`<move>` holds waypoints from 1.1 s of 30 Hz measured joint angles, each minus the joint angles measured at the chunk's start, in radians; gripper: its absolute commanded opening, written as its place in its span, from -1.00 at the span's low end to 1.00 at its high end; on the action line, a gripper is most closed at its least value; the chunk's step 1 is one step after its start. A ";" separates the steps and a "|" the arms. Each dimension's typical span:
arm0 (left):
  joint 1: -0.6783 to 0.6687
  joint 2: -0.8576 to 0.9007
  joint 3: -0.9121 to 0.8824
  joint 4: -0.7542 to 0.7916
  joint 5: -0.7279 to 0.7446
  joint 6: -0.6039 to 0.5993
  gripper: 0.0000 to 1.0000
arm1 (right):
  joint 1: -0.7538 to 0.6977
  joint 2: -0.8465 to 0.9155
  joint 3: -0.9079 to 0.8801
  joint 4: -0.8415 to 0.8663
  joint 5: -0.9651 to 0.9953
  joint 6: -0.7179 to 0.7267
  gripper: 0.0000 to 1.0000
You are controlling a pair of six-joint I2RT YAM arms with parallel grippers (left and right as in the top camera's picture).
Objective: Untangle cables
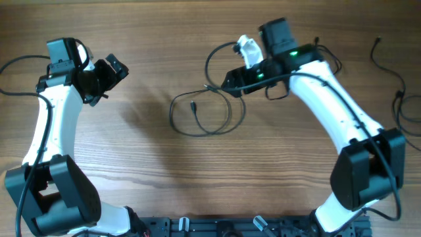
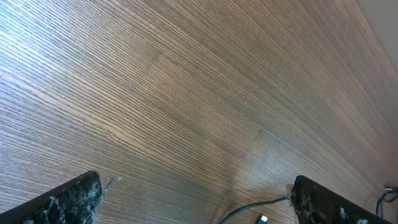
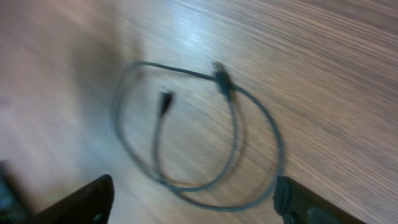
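Cable [image 3: 221, 79]: one thin black wire with small plug ends, lying flat on the wooden worktop [image 1: 131, 151] in a loose open loop that crosses over itself. One plug rests inside the loop.

Right gripper [image 3: 191, 190]: released, fingers wide apart, nothing between them. It sits just beside the loop's upper right edge. There is no contact with the wire.

Left gripper [image 2: 196, 183]: released, fingers wide apart, holding nothing, well apart from the loop on its left side.

Further thin wires [image 1: 376, 51]: on the worktop, well to the right of the loop, separate from it.
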 measured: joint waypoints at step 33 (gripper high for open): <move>0.000 0.000 0.000 0.000 0.000 0.000 1.00 | 0.151 0.302 0.017 0.215 0.438 -0.410 0.96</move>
